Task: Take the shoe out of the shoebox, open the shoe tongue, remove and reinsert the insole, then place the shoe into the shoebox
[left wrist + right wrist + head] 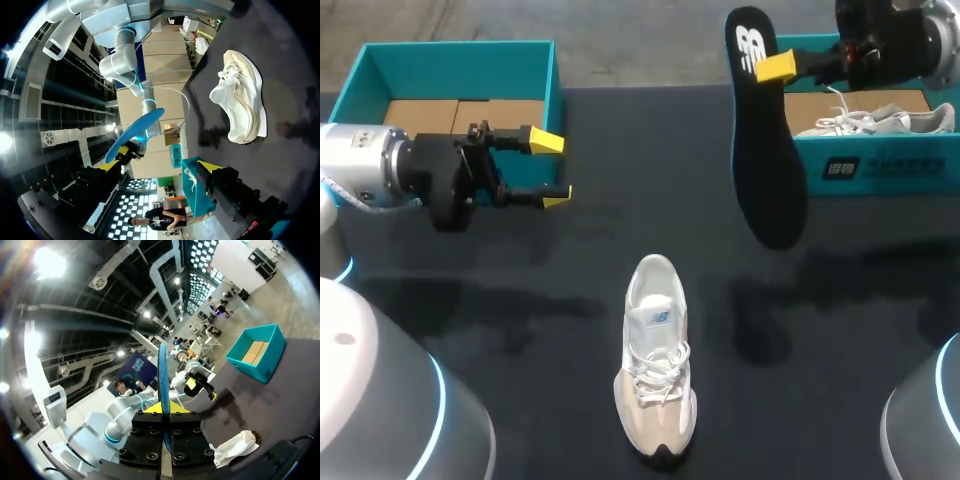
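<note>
At 10 o'clock the left box (460, 72) stands empty, presumably free to take the shoe back. Just beside its near corner the left end effector (551, 170) hangs above the tabletop (520, 310), fingers spread with nothing between them. I judge it is just parked there.

The shoe (655, 365) stands upright at 6 o'clock, outside both boxes. Its toe points to the robot, so its mouth lies open to an approach from above.

At 1 o'clock the insole (765, 150) hangs in the air, heel end up, pinched near that end by the right end effector (777, 68). The right wrist view shows it edge-on between the fingers. Held so, its toe end hangs free to lead into the shoe. Removal looks done and reinsertion comes next.

At 2 o'clock the right box (890, 165) holds a second shoe (865, 122).

Both boxes are teal card with straight walls, and the left one has a brown cardboard floor. The shoe is white and beige, laced and soft-looking. The insole is a thin, dark, flexible slab with rounded ends. The tabletop is matt black.
</note>
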You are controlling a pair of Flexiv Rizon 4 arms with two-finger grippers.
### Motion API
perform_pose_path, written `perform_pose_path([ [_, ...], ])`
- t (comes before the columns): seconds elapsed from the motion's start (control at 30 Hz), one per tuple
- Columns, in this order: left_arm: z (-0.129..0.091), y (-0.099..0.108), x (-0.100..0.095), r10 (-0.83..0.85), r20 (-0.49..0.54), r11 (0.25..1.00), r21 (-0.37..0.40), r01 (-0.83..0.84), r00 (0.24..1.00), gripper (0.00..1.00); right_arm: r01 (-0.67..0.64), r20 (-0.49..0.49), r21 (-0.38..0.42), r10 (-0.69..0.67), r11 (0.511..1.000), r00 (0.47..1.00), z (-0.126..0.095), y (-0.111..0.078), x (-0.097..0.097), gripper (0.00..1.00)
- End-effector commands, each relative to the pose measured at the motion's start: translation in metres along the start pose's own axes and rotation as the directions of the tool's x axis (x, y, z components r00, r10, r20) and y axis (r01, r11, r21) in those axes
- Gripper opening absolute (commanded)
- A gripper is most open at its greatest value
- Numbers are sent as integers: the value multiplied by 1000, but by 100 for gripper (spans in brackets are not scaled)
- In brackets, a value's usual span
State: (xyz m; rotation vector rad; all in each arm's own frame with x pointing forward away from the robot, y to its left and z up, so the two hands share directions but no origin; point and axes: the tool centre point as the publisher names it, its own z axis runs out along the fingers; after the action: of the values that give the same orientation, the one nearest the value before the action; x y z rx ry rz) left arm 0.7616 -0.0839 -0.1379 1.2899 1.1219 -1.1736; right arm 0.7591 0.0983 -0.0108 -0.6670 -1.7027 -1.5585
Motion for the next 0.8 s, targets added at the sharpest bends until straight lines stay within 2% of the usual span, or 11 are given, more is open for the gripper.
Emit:
perform_pose_path([
  [0.03, 0, 0, 0, 2, 1, 1000, 0, -2, 1000, 100, -87, 28, 25, 86, 996, 996, -8, 21, -20, 0],
  [0.17, 0, 0, 0, 2, 1, 1000, 0, -2, 1000, 100, -179, -8, -15, 179, 984, 984, -15, 23, -39, 0],
  [0.3, 0, 0, 0, 2, 1, 1000, 0, -2, 1000, 100, -234, 21, -56, 235, 971, 972, -24, 18, -52, 0],
  [0.33, 0, 0, 0, 2, 1, 1000, 0, -2, 1000, 100, -289, 21, -75, 291, 954, 956, -26, 16, -56, 0],
  [0.8, 0, 0, 0, 2, 1, 1000, 0, -2, 1000, 100, -289, 21, -75, 291, 954, 956, -26, 16, -56, 0],
])
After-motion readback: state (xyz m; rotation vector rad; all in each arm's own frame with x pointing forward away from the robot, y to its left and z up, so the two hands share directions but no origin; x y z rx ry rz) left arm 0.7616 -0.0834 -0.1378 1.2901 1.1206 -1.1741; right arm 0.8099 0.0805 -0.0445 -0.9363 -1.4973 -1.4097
